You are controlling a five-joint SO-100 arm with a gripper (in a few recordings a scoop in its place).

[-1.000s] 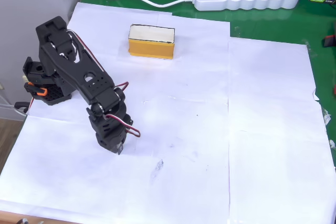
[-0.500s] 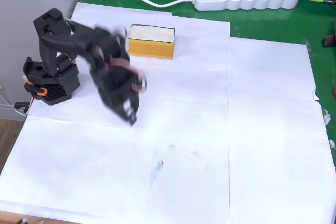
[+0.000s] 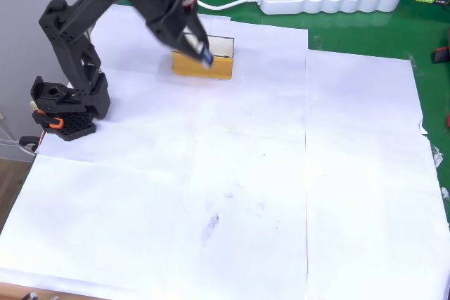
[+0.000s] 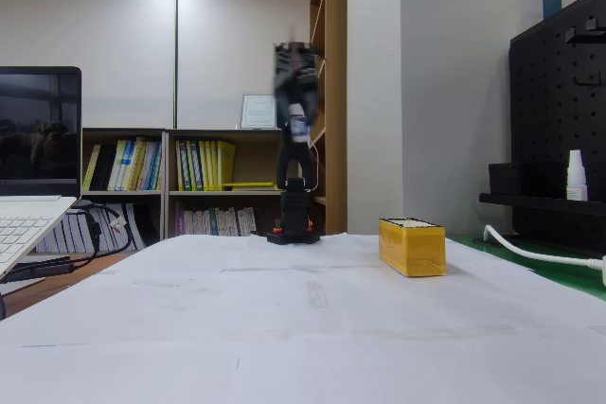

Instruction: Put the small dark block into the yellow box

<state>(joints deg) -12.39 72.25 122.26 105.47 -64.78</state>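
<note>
The arm [image 3: 77, 29] is basically all matte black plastic, chunky blocky links bolted together. Its base [image 3: 62, 107] has orange bits poking out at the bottom left corner. Thin red and white wires loop near the wrist [image 3: 169, 5]. From the fixed view it's blurry, just dark.

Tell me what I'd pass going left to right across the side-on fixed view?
Laptop → bookshelf of books → black robot arm → yellow box → white cable → black pegboard.
</note>
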